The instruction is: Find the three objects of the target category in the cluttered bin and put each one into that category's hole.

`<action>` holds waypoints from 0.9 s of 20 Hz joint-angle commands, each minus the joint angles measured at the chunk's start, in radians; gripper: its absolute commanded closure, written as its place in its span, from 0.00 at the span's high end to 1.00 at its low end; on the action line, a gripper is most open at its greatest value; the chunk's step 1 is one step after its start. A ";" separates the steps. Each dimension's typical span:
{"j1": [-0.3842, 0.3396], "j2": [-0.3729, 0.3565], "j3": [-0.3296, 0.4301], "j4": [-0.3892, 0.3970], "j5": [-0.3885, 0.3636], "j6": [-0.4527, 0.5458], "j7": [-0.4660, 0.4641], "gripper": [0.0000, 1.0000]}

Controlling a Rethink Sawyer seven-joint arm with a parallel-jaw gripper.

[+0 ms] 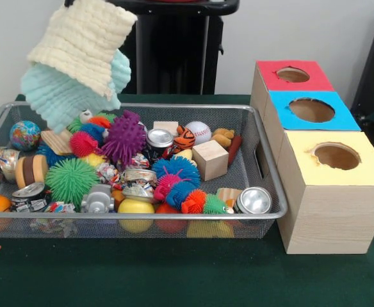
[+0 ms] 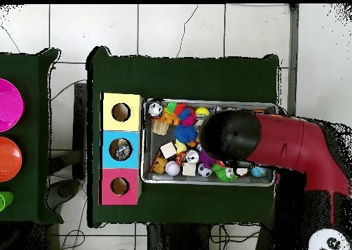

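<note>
We lift two cloths clear of the bin's left end.

At upper left the cream cloth (image 1: 84,45) and teal cloth (image 1: 68,89) hang bunched together above the bin (image 1: 142,217), presumably raised so that what lay under them can be searched; the pincer at the end of the arm (image 2: 275,148) has its jaws shut on the cloths. Below, the bin stays packed: a globe ball (image 1: 25,135) by the left rim, a purple spiky ball (image 1: 124,135) mid-bin, a block (image 1: 210,159) and a can (image 1: 254,200) near the right wall. Right of the bin, just beside it, stand the red (image 1: 294,75), blue (image 1: 312,110) and yellow (image 1: 336,156) holes, all unobstructed. We judge the desk (image 1: 174,275) in front of and behind the bin offers open room for dropping the cloths.
</note>
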 commanded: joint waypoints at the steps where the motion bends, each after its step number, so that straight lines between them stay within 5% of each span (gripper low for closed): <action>1: -0.026 0.025 0.031 -0.003 -0.012 0.094 0.023 0.00; 15: -0.039 0.007 0.077 0.054 0.100 0.035 0.041 0.00; 16: -0.097 0.088 0.072 0.098 0.073 -0.096 0.036 0.00; 18: -0.097 0.070 0.057 0.133 0.058 -0.108 0.026 0.00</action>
